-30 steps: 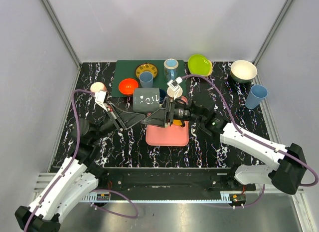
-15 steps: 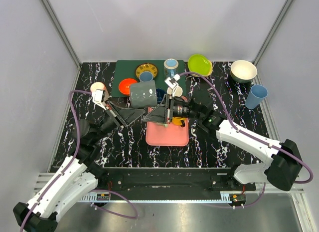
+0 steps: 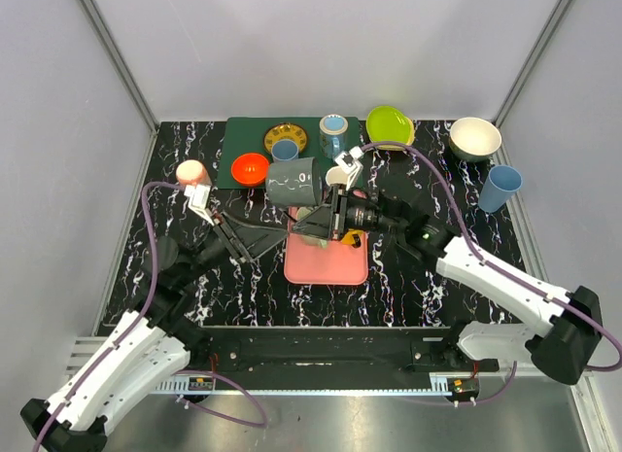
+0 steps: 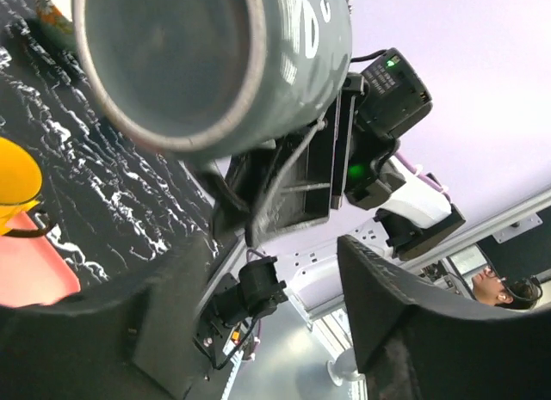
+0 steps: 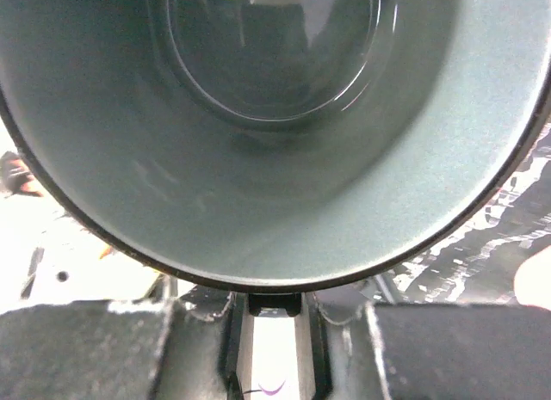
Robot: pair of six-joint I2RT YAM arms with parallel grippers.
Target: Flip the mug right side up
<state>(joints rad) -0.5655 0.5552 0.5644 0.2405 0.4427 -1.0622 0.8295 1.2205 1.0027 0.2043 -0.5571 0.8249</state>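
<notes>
Above the black, white-veined bench point(image 3: 258, 292) and the flat pink tray's point(image 3: 326, 262) far edge, the right gripper point(image 3: 309, 217) is holding the mug point(image 3: 292, 183) aloft and tilted, jaws clamping its handle. The left gripper point(image 3: 255, 238) is hovering beside it, jaws apart and empty. The turning step appears to be underway. Next, the wrist is going to need rolling until the mouth faces up. The mug is cylindrical, dark grey, smoothly glazed and white-marked.

You'll find the mug point(image 3: 292, 183) over the far edge of the tray point(image 3: 326, 267), the mat point(image 3: 248, 141) behind it, and the left pincer point(image 3: 267, 240) just left of the tray.
</notes>
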